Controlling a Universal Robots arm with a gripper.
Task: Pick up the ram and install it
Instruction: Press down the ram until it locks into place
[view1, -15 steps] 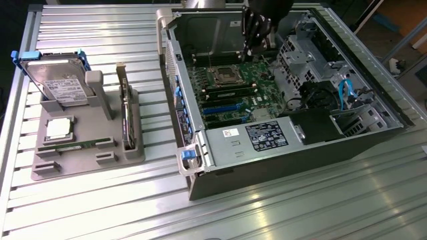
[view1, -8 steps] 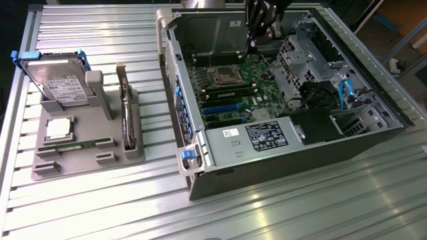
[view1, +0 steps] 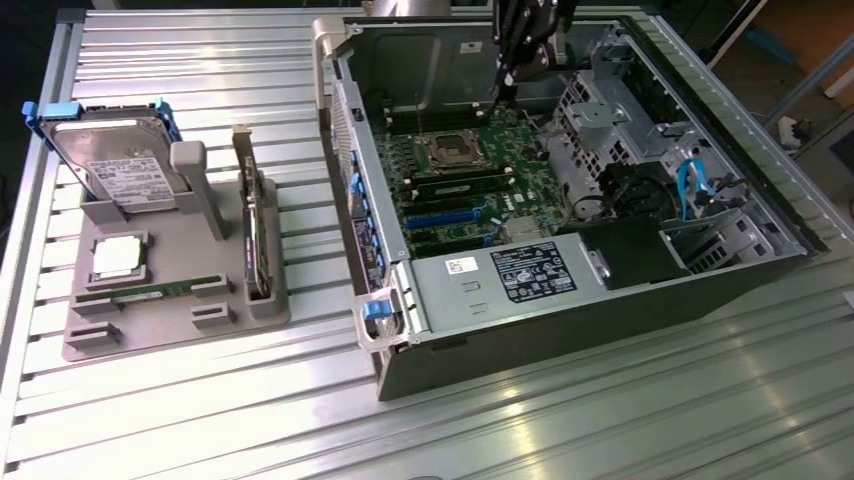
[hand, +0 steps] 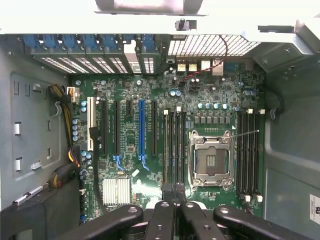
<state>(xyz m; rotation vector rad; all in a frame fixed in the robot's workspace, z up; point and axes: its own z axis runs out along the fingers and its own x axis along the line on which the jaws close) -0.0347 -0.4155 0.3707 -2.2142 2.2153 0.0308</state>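
The ribbed metal table (view1: 601, 420) carries an open computer case (view1: 441, 360) towards the exterior view's right edge and a grey parts tray (view1: 174, 325) near the left edge.

The case holds the motherboard (view1: 467, 215), whose processor socket (hand: 211, 160) is empty. The tray holds a hard drive (view1: 114, 165) standing at its far end, a dark expansion card (view1: 251, 230) on edge along its right side, a processor chip (view1: 118, 255), and a twin green stick (view1: 154, 291) lying flat near its front edge.

The ram (view1: 461, 186) appears seated in a slot beside the socket, so the insertion step looks done or nearly so.

The gripper (hand: 173, 192) hangs above the slot ends with its fingers together, holding nothing. Any further move calls for a check that the stick sits level and latched.
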